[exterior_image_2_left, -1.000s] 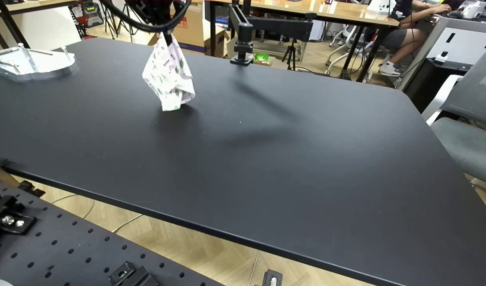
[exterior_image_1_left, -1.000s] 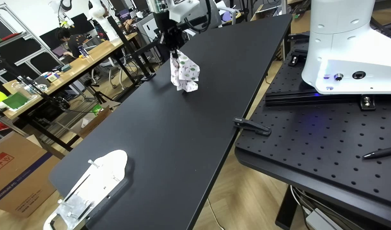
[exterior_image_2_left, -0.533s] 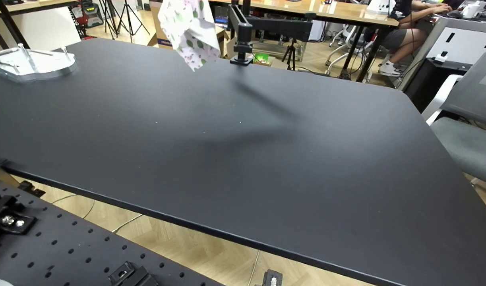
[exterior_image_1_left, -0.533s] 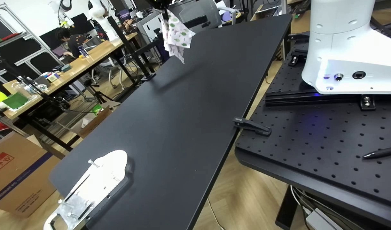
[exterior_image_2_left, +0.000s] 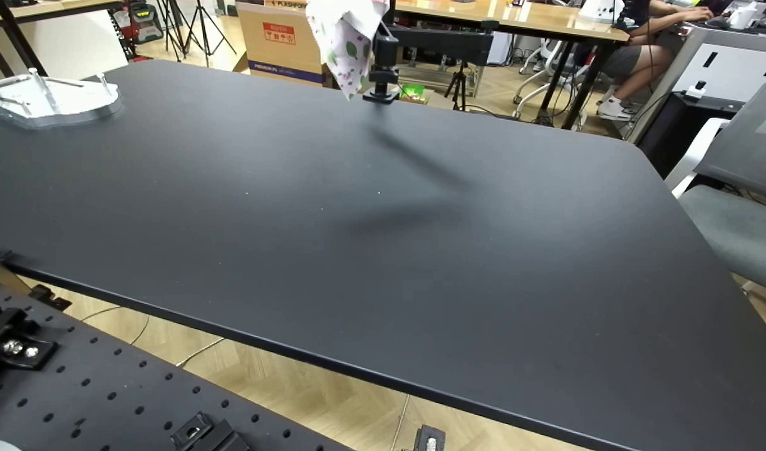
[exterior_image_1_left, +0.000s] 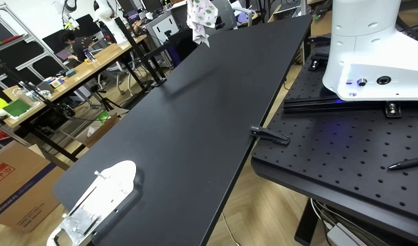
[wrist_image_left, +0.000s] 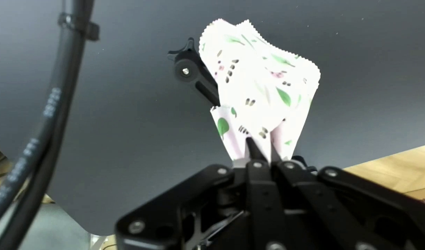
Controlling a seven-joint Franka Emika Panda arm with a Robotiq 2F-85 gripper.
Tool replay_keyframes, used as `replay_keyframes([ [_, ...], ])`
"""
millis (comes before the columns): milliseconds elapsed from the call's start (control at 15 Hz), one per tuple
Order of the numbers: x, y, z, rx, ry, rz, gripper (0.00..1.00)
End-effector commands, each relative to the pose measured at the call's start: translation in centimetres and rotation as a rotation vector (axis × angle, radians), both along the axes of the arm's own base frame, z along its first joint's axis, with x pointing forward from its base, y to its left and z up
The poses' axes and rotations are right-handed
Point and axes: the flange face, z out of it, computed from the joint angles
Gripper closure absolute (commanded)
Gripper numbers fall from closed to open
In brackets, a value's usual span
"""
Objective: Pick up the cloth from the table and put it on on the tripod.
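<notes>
My fingers [wrist_image_left: 255, 151] are clenched on the cloth [wrist_image_left: 261, 83], pinching one gathered end; the rest hangs past their tips, well clear of the tabletop [wrist_image_left: 146, 132]. In my wrist view it hides part of a black knobbed arm [wrist_image_left: 186, 71].

The area is presenting as a robotics lab: 1 white robot base [exterior_image_1_left: 369, 58] is sitting over a perforated plate [exterior_image_1_left: 318, 150]; another white arm [exterior_image_1_left: 106, 15] is standing by a wooden workbench [exterior_image_1_left: 81, 72], near monitors [exterior_image_1_left: 87, 27].
</notes>
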Motion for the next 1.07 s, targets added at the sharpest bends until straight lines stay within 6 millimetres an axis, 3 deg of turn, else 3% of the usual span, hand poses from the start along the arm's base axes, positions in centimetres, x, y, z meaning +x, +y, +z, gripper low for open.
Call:
replay_keyframes([
  [0,-0.6,-2.5,1.1,0.013,-0.001,-0.141,0.99],
  [533,-1.8,-6.5,-0.8,0.032,0.04,-0.309,0.99],
  [1000,-1.5,-4.5,-3.3,0.043,0.105,-0.264,0.99],
])
